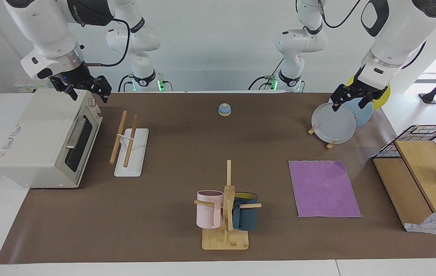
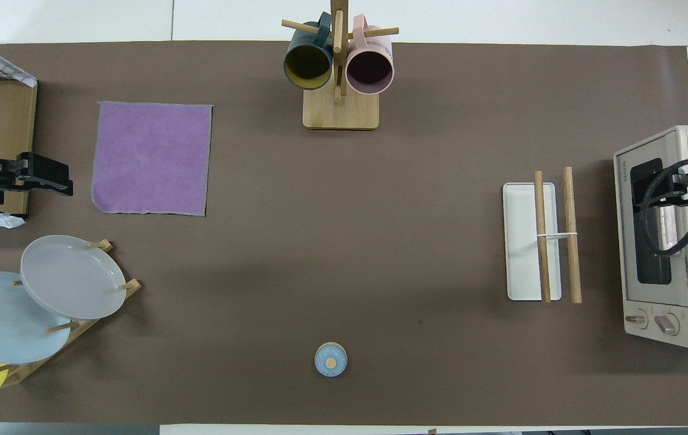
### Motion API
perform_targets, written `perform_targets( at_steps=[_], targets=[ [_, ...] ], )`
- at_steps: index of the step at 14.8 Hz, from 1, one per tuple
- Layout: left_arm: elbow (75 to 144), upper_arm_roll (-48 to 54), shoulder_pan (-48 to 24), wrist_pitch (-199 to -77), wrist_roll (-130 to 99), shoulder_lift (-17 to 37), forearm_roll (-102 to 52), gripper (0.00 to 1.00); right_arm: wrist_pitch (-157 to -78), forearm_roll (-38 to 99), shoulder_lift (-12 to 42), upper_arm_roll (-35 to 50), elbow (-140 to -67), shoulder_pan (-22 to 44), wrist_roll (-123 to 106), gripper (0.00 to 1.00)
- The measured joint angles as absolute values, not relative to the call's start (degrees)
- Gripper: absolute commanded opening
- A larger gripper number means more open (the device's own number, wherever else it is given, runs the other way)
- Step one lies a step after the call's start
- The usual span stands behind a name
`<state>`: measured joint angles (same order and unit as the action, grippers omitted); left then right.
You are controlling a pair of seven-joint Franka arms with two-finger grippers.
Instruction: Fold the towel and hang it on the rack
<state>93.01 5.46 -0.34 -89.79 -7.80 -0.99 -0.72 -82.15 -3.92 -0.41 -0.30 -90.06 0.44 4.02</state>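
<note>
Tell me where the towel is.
The towel lies flat, purple face up, toward the left arm's end of the table, beside the mug tree and farther from the robots than the plates.

Facing camera high, across table point(image 1: 187, 245); overhead steep down; both share tabletop.

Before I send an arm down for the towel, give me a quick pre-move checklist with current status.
1. Towel flat, unfolded, purple face up, nothing on it: ok.
2. Left gripper open and empty, up near the plates, not yet at the towel: ok.
3. Right gripper open and empty, over the oven, waiting: ok.
4. Rack upright beside the oven, both rods bare: ok.
5. Mug tree stands between towel and rack, toward the table edge farthest from the robots: watch it on the carry; clearance cannot tell.
6. Towel folded: not ok, not yet done.
</note>
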Motion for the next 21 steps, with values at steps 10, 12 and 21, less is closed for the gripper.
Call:
perform_targets(
  at_steps=[10,12,21],
  targets=[
    [93.0,5.1,-0.2,-89.1,-7.8,-1.0,-0.7,1.0,-82.2,-3.9,-0.4,-0.3,-90.1,0.4,4.0,1.0],
    [93.1,5.1,-0.2,-87.9,-7.9,-1.2,-0.7,1.0,-82.2,-3.9,-0.4,-0.3,-90.1,0.4,4.0,1.0],
    [106.8,4.7,5.9,-107.4,-7.7,1.1,-1.2,1.0,-82.2,-3.9,-0.4,-0.3,-90.1,0.4,4.0,1.0]
  ],
)
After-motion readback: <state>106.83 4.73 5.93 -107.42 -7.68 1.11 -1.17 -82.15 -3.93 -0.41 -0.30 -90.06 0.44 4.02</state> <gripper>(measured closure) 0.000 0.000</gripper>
